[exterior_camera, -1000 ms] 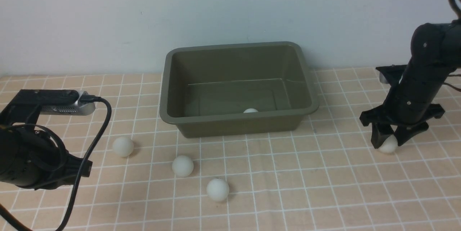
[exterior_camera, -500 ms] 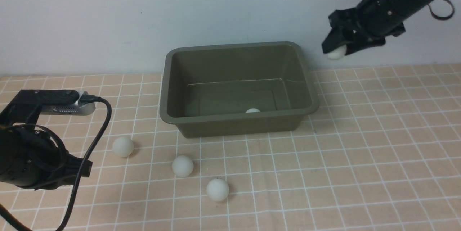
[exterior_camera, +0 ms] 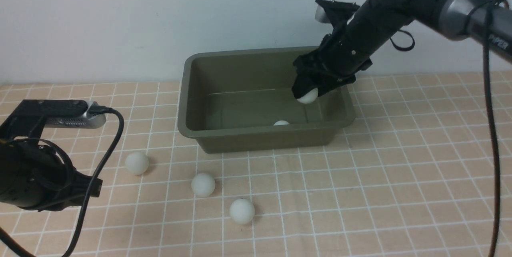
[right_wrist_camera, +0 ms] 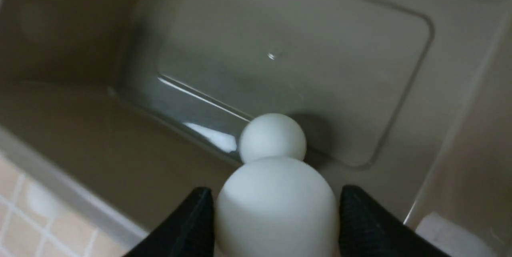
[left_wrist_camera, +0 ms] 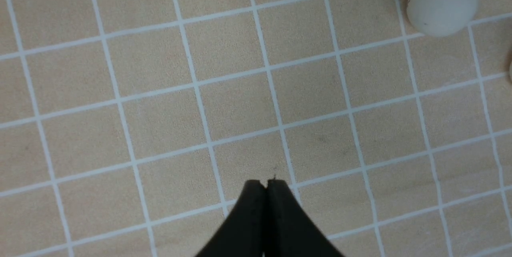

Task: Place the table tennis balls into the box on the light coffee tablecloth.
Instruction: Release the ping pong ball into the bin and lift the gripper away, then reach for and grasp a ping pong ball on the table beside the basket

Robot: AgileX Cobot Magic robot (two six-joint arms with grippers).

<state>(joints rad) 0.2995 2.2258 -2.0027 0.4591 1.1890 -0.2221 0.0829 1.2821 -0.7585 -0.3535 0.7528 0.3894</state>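
Your right end effector (exterior_camera: pixel 307 91) is pinching one ball, the held ball (exterior_camera: pixel 308 96), betw. its two black fingers. In the right wrist view both fingers lie against its sides. Whether the grip begins to loosen, I cannot tell.

The relation that matters: the held ball hangs over the right part of the box (exterior_camera: pixel 256 131), inside the rim line, w/ the box floor directly below. So in my judgement the coming move needs only that you spread the fingers, no more travel. The resting ball (exterior_camera: pixel 281 123) lies on the floor at the near wall, a bit left of the drop point, so a bounce off it is possible. Box long axis goes left-right.

The left end effector (left_wrist_camera: pixel 266 183) is pressed together and empty, above the tablecloth (exterior_camera: pixel 400 193) at near left. This arm is nearer to the 3 loose ones: left ball (exterior_camera: pixel 137 163), middle ball (exterior_camera: pixel 203 184) and near ball (exterior_camera: pixel 242 211), each apart from the others, nearer than the box.

Materials:
- **Balls:** matte white, smooth, prob. roll easily.
- **Box:** olive-green plastic, rounded corners, sloping walls, flared rim, a bit glossy floor.
- **Cloth:** tan w/ thin white grid, few creases, covering the desk.
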